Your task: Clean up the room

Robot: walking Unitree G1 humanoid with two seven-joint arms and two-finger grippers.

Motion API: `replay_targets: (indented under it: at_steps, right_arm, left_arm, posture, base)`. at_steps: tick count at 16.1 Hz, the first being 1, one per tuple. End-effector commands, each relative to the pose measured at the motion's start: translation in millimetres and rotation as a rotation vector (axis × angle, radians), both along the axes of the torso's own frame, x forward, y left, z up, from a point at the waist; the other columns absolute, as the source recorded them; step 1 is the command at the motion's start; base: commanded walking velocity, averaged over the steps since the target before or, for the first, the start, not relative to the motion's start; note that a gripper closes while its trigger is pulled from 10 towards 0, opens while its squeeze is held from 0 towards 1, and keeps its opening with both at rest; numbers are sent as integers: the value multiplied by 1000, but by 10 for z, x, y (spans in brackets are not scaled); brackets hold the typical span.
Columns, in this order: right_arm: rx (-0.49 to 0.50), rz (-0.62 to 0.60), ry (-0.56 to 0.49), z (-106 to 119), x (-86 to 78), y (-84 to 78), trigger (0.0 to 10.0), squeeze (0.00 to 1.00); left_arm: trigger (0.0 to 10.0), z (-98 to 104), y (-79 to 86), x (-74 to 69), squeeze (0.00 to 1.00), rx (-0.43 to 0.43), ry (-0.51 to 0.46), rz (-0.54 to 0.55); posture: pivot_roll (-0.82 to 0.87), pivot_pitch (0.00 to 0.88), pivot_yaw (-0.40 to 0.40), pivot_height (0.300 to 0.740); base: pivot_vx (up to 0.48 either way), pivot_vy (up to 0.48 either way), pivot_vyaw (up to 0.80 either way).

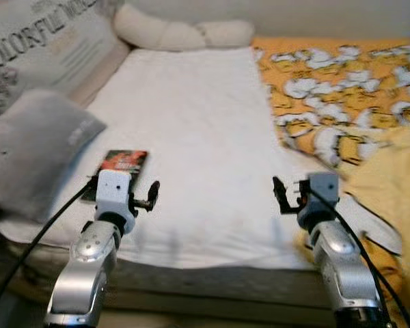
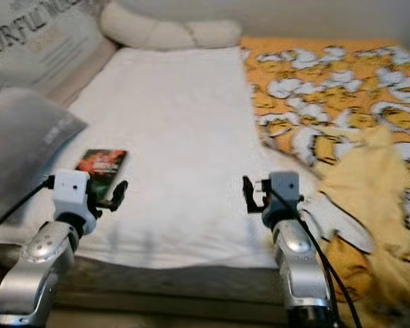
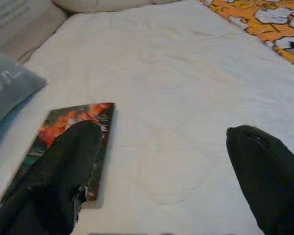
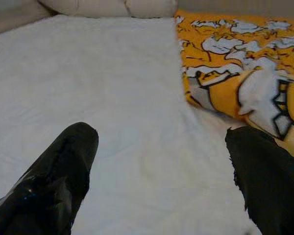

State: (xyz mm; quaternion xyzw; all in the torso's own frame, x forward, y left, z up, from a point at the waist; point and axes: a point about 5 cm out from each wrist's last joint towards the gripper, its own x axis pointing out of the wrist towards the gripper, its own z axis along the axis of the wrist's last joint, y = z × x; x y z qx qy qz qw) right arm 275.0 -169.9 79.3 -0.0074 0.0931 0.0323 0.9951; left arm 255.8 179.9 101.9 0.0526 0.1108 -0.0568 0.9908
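A thin dark book with a red and orange cover (image 1: 123, 162) lies flat on the white bed sheet (image 1: 191, 116), near the bed's front left. My left gripper (image 1: 123, 183) hovers open just in front of it. In the left wrist view one black finger (image 3: 63, 166) overlaps the book (image 3: 73, 122) and nothing is gripped. My right gripper (image 1: 306, 190) hangs open over the front right of the sheet, beside the edge of an orange cartoon-print blanket (image 1: 342, 89). In the right wrist view the fingers (image 4: 54, 176) stand wide apart over bare sheet.
A grey pillow (image 1: 34, 150) lies at the left, next to the book. A lettered cushion (image 1: 41, 41) and a long cream pillow (image 1: 184, 33) sit at the head. The blanket's crumpled yellow end (image 1: 389, 184) lies folded over at the right.
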Motion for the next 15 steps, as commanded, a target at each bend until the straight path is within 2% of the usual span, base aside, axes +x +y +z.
replay_targets:
  at_steps: [1, 3, 4, 5, 10, 11, 12, 14, 15]
  right_arm:
    - [16, 12, 9, 12, 10, 47, 10000, 1000]
    - [-16, 15, 48, -28, 8, 54, 10000, 1000]
    - [-18, 20, 73, -52, 6, 52, 10000, 12]
    - [-23, 26, 83, -63, 2, 53, 10000, 0]
    - [0, 122, 126, -82, -49, 176, 10000, 0]
    - [11, 116, 150, -87, -60, 156, 10000, 1000]
    - [11, 116, 150, -87, -60, 156, 10000, 1000]
    - [-46, 178, 225, -191, -7, 200, 10000, 1000]
    - [-89, 224, 291, -271, 92, 238, 10000, 1000]
  left_arm:
    - [10000, 19, 42, 7, 0, 14, -4, 18]
    - [10000, 33, 25, 22, 0, -18, -3, 18]
    - [10000, 48, 9, 23, 0, -21, -20, 20]
    - [10000, 57, 10, 21, 0, -7, -30, 19]
    - [10000, 49, 25, 3, 0, 5, -18, -21]
    - [10000, 52, -49, -44, 0, 34, 4, -120]
    - [10000, 52, -49, -44, 0, 34, 4, -120]
    - [10000, 22, -106, -92, 0, 57, 40, -253]
    - [10000, 17, -105, -104, 0, 76, 69, -333]
  posture:
    - [4, 0, 53, 740]
    - [0, 0, 57, 740]
    - [-2, 0, 58, 740]
    - [4, 0, 52, 740]
    - [13, 0, 47, 740]
    - [6, 0, 54, 740]
    - [6, 0, 54, 740]
    - [1, 0, 70, 740]
    - [2, 0, 80, 740]
  base:
    - [0, -431, 0]
    - [0, -208, 0]
    - [0, 0, 0]
    - [0, 0, 0]
    - [0, 0, 0]
    - [0, 0, 0]
    - [0, 0, 0]
    - [0, 0, 0]
    - [0, 0, 0]
